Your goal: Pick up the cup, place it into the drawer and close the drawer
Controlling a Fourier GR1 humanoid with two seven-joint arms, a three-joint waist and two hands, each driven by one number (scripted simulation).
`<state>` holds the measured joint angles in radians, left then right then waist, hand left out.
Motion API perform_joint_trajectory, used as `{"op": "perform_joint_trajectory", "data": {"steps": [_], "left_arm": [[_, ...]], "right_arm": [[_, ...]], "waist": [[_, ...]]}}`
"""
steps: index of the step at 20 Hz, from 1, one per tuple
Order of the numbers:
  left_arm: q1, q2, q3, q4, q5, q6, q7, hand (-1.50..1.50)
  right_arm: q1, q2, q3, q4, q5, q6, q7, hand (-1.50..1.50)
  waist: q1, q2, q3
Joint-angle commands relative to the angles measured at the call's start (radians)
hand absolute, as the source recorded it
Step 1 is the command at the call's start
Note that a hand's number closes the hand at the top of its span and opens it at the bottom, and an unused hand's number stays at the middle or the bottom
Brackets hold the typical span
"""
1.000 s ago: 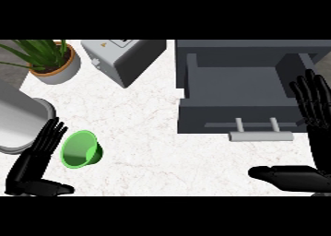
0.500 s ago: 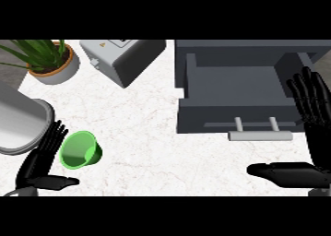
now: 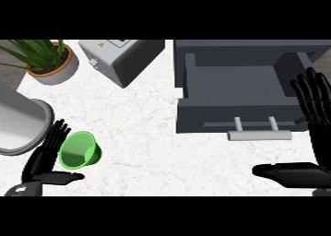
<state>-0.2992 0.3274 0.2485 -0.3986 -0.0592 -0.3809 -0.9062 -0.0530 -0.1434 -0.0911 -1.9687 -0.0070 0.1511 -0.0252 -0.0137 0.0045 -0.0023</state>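
Hands came in from the lower edge of the head view, one at each side. At the lower left, the left hand (image 3: 46, 159) was open, its fingers straight and pointing up, with the thumb stretched out beneath; the green cup (image 3: 79, 150) stood upright on the white counter (image 3: 140, 138) just right of those fingers, close enough that touch could not be told from a gap. At the lower right, the right hand (image 3: 316, 138) was also open and held nothing, fingers spread upward beside the drawer's right wall and the thumb pointing left. Behind the left hand stood a large grey cylinder (image 3: 14, 122). Farther back on the right, the grey drawer (image 3: 236, 87) stood pulled out, its handle (image 3: 258, 133) facing the near side. At the far left stood a potted plant (image 3: 49, 62), and beside it a toaster (image 3: 120, 57).
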Motion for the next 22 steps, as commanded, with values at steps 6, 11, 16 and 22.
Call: {"op": "perform_joint_trajectory", "data": {"steps": [6, 11, 16, 22], "left_arm": [[-0.057, 0.012, -0.009, 0.134, -0.023, -0.092, -0.181, -1.50], [-0.102, -0.023, -0.013, 0.142, -0.022, -0.069, -0.176, -1.50], [-0.097, -0.064, -0.031, 0.135, -0.021, -0.107, -0.186, -1.50], [-0.096, -0.037, -0.031, 0.138, 0.002, -0.226, -0.186, -1.50]], "right_arm": [[-0.038, -0.003, 0.004, 0.045, 0.019, 0.003, -0.006, -1.50], [-0.025, 0.014, 0.017, -0.015, 0.018, -0.011, 0.027, -1.50], [-0.076, -0.015, -0.034, 0.077, -0.016, 0.010, 0.009, -1.50], [-0.047, 0.003, -0.002, 0.002, -0.006, -0.001, 0.053, -1.50]], "waist": [[-0.003, 0.004, -0.001], [-0.010, 0.003, -0.002], [-0.002, 0.004, -0.001], [-0.010, 0.004, -0.003]]}}
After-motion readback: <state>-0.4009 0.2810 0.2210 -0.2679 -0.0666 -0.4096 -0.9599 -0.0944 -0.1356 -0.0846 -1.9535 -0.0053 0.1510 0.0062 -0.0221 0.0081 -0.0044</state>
